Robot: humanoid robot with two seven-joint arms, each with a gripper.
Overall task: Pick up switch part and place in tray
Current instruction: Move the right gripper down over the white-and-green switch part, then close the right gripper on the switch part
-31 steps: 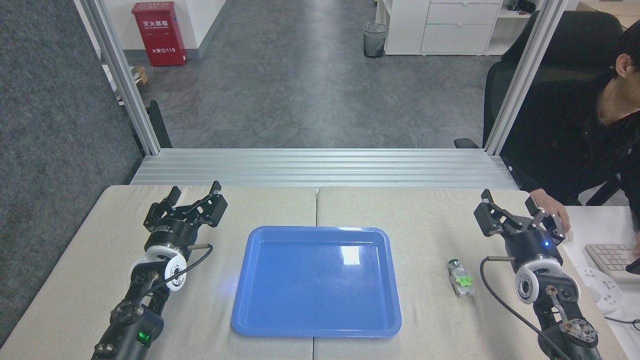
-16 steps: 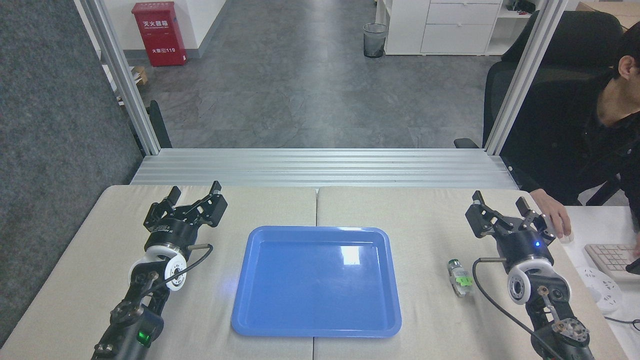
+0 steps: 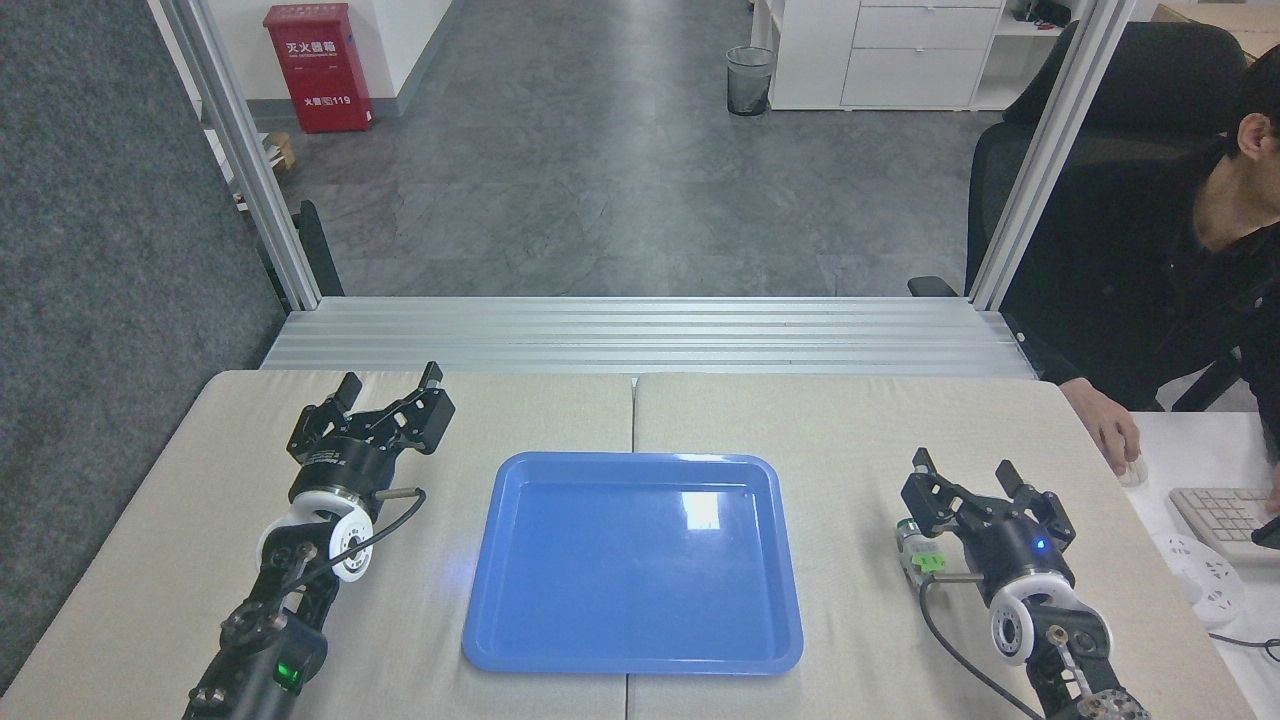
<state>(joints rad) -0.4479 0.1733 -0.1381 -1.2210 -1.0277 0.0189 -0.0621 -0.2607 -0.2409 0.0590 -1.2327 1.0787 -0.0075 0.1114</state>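
the switch part (image 3: 918, 552) lies on the pale surface (image 3: 850, 430) to the right of the tray (image 3: 630, 645), well apart from its rim, its dark ringed end pointing away from the robot and its green piece facing the near side. the right gripper (image 3: 965, 476) hangs just beside it with fingers spread and nothing between them, and the wrist body covers the part's right edge (so whether they touch is hard to say). the fingertips sit beyond the part rather than around it, so the grasp is not yet made. the likely trouble, as i judge it: the gripper body may nudge the small light part sideways and spoil the alignment, or the fingers may close on the rounded end and let it slip out. the left gripper (image 3: 385, 392) rests released to the left of the tray, holding nothing. a person's hand (image 3: 1110, 430) lies at the right edge of the surface, near a keyboard (image 3: 1220, 515).
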